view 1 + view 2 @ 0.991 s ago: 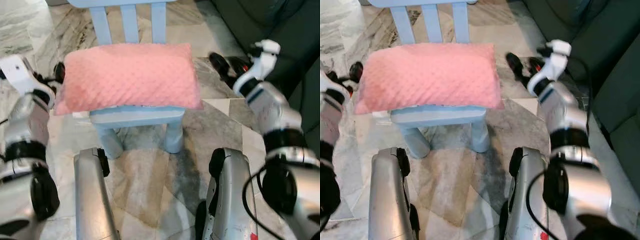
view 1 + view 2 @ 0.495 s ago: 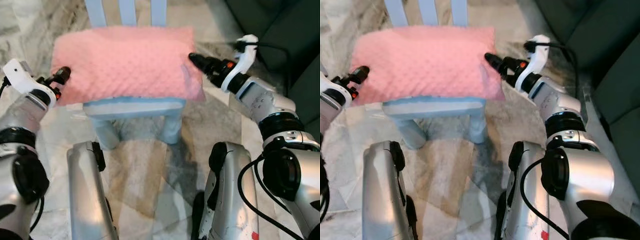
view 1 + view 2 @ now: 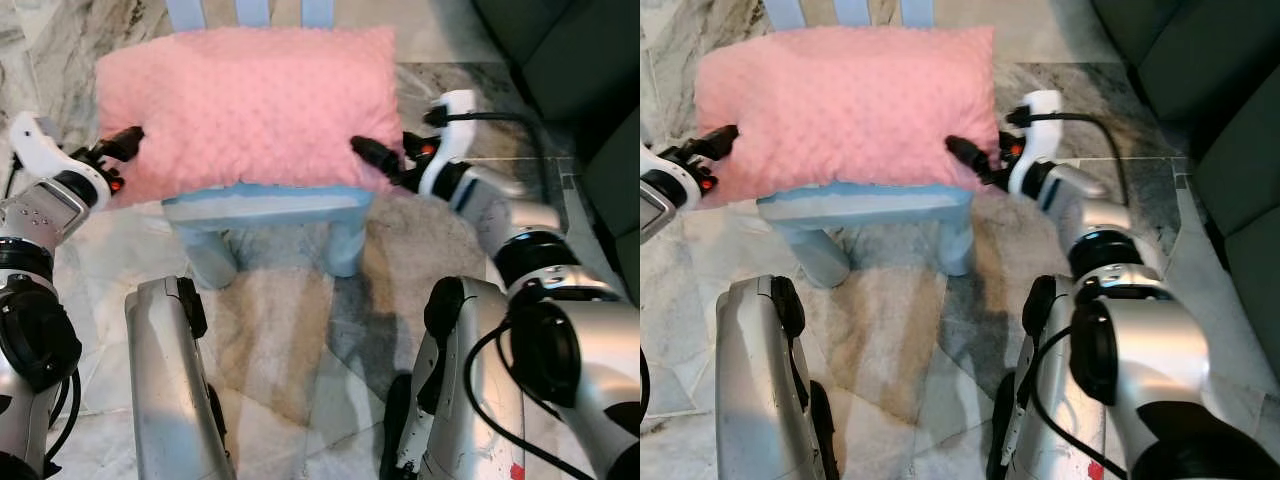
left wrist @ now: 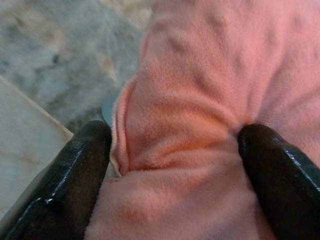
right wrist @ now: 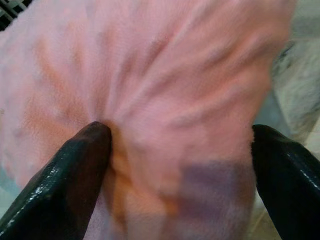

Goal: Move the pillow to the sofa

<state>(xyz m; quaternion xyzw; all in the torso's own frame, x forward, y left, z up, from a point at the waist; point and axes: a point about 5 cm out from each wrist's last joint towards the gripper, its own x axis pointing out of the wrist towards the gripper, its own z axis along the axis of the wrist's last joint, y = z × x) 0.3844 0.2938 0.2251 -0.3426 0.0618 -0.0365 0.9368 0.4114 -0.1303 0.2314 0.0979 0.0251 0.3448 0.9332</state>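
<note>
A pink dimpled pillow (image 3: 245,100) lies across the seat of a small light blue chair (image 3: 265,205). At the pillow's left end my left gripper (image 3: 122,148) has its black fingers (image 4: 75,170) pressed into a bunched fold of pink fabric (image 4: 200,100). At the pillow's front right corner sits my right gripper (image 3: 372,158). Its fingers (image 5: 75,170) dig into the pillow (image 5: 190,100), and creases spread out from the tip. Both grippers are open on the pillow, which still rests on the chair.
A dark green sofa (image 3: 570,60) stands at the right, close beside the chair. My two silver legs (image 3: 165,380) (image 3: 470,380) stand on the marble floor (image 3: 290,320) just in front of the chair. The chair's slatted back rises behind the pillow.
Both grippers have moved inward from beside the pillow onto its two ends and pressed into the fabric. The right one has slid toward the front right corner. The camera has tilted closer.
</note>
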